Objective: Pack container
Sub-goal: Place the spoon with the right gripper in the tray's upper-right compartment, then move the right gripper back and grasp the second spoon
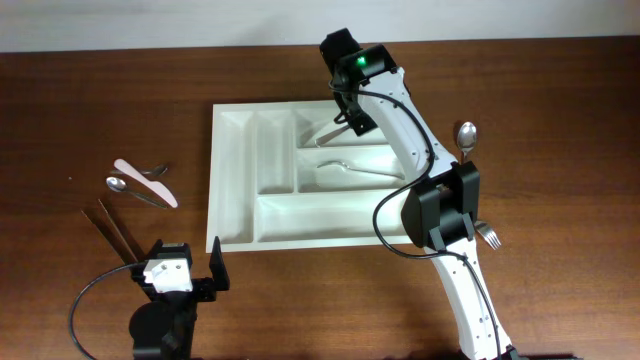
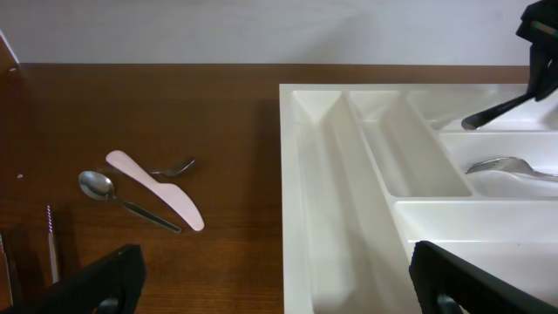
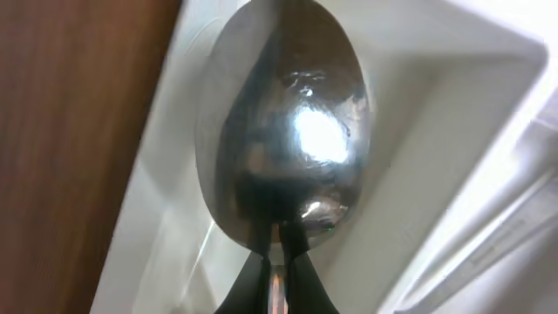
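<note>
My right gripper point(image 3: 277, 281) was clamped tight on the neck of a polished steel spoon point(image 3: 288, 122), whose oval bowl jutted straight out ahead of the fingertips. Directly beneath that bowl sat the large white rectangular plastic cutlery tray point(image 1: 233, 178). From overhead I judged the gripper to be above the long compartment farthest from the arm's own base, with the handle end pointing toward the two narrow upright slots. As I read it, the coming release turned on alignment. The spoon ran out from the fingers at a slant, while the trough beneath ran lengthwise roughly along that line. So the handle already lay roughly along the trough and not over its dividing wall. I couldn't tell whether the bowl touched the tray floor or hung just above it. One compartment back toward the arm's base, a slim steel fork point(image 1: 352, 168) lay along its own trough, apart from the spoon. My left gripper point(image 1: 190, 272), jaws spread wide and holding nothing, sat well away past the tray's near corner, so the right arm was plainly the nearer one for this.
</note>
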Controlling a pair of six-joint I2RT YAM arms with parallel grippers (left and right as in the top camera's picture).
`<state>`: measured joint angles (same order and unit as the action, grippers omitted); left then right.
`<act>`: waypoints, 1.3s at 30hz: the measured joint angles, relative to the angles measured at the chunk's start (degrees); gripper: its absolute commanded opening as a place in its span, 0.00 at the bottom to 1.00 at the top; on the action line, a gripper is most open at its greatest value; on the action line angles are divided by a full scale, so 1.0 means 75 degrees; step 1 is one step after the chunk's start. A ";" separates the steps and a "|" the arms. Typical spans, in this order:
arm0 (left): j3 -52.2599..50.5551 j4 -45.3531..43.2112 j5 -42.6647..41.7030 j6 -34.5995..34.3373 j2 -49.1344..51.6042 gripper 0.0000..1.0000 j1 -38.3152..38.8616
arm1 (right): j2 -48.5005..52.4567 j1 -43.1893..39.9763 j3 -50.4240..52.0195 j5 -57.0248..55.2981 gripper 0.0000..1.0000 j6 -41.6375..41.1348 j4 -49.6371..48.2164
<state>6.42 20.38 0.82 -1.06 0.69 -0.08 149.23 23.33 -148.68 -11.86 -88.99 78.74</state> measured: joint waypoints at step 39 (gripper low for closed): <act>0.0000 0.0000 -0.0003 0.0000 0.0000 0.99 0.0000 | -0.0003 -0.2873 -0.1562 0.0344 0.60 1.0287 0.2022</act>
<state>6.42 20.38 0.80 -1.06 0.69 -0.08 149.21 1.78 -160.40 -9.28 -11.84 93.91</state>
